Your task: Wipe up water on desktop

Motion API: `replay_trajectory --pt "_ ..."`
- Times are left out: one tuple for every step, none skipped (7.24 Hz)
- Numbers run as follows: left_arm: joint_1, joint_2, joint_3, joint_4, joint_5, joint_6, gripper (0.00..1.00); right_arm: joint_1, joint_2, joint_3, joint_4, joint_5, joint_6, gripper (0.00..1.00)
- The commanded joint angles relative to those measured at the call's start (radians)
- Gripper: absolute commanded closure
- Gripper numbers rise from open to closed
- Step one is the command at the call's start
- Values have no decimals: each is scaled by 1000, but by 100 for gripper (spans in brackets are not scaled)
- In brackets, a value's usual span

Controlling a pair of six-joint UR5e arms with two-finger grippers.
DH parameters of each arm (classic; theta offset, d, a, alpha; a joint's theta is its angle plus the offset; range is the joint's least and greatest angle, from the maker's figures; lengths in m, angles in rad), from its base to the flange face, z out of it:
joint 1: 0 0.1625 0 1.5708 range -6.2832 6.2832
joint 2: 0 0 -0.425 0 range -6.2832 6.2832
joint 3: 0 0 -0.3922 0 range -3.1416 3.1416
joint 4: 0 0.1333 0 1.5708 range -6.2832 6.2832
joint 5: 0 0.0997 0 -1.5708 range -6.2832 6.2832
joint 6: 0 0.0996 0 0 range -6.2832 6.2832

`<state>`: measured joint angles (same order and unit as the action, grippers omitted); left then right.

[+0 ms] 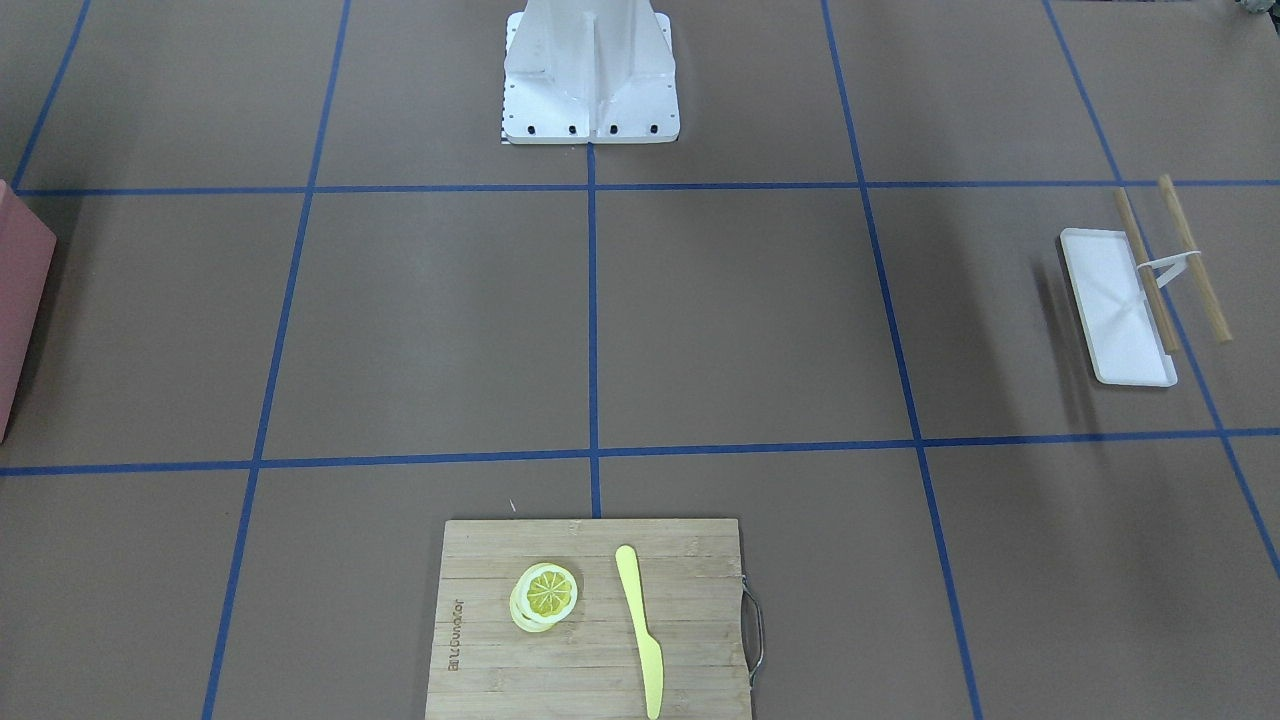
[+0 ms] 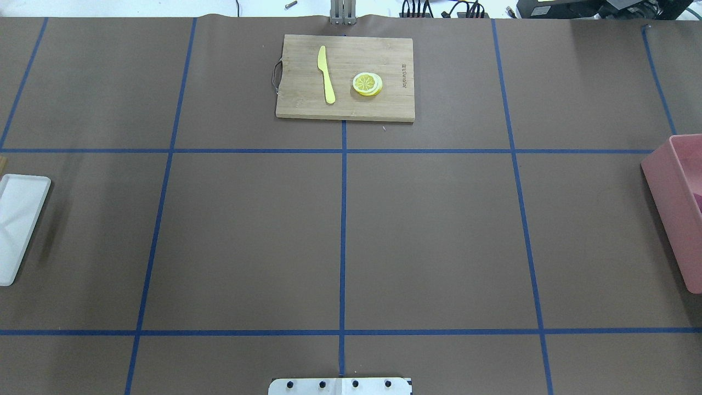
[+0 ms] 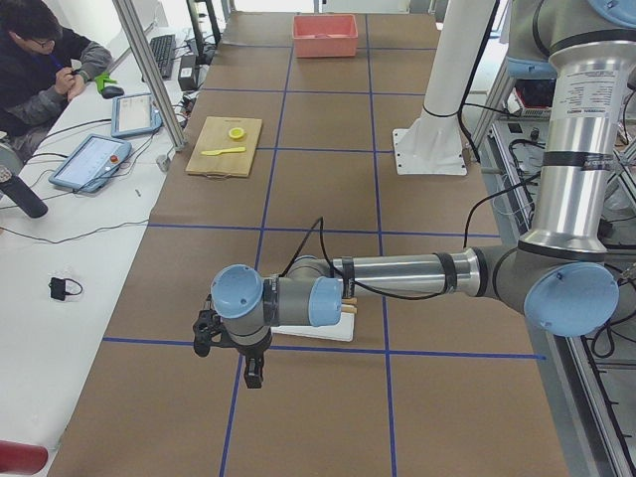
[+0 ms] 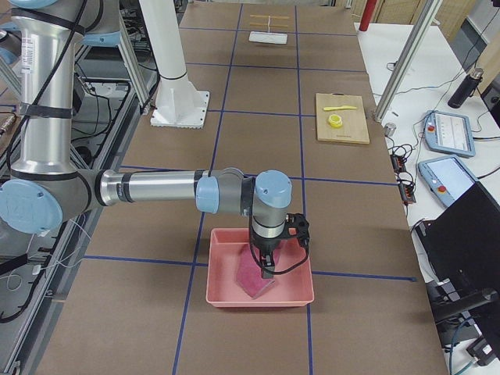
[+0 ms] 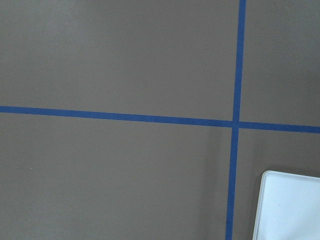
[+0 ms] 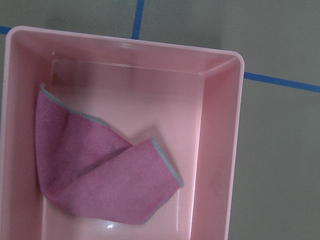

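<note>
We saw right end effector (image 4: 267,269) over cloth (image 6: 100,170) in bin (image 6: 220,125) | left end effector (image 3: 254,376) over bench (image 2: 428,236) | open or closed: we could not tell

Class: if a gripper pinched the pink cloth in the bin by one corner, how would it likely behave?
The cloth lies folded over itself in soft curves, so it is probably floppy and would hang down. It looks thin, so likely light. Its fuzzy surface should grip well; a trailing end might drag on the bin wall.
</note>
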<state>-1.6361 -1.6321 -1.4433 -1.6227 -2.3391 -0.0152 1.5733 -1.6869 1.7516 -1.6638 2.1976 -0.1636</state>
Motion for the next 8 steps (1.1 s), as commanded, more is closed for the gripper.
replay_trajectory --pt "1 3 0 6 0 0 1 -1 1 -30 16 34 -11 0" --pt "-1 3 3 1 1 -2 1 -1 -2 -35 16 60 -8 0" --pt "-1 3 1 0 1 -2 1 -1 1 -26 18 79 -10 0" --pt "1 3 3 0 1 -3 1 -1 7 -24 19 96 -10 0" --pt "1 3 4 0 1 -3 1 -1 7 -29 19 97 -10 0" --pt "1 3 3 0 1 -3 1 -1 9 -17 19 97 -11 0" --pt "1 3 3 0 1 -3 1 -1 9 -15 19 97 -10 0" --pt "1 3 4 1 1 -2 1 -1 9 -12 19 97 -11 0"
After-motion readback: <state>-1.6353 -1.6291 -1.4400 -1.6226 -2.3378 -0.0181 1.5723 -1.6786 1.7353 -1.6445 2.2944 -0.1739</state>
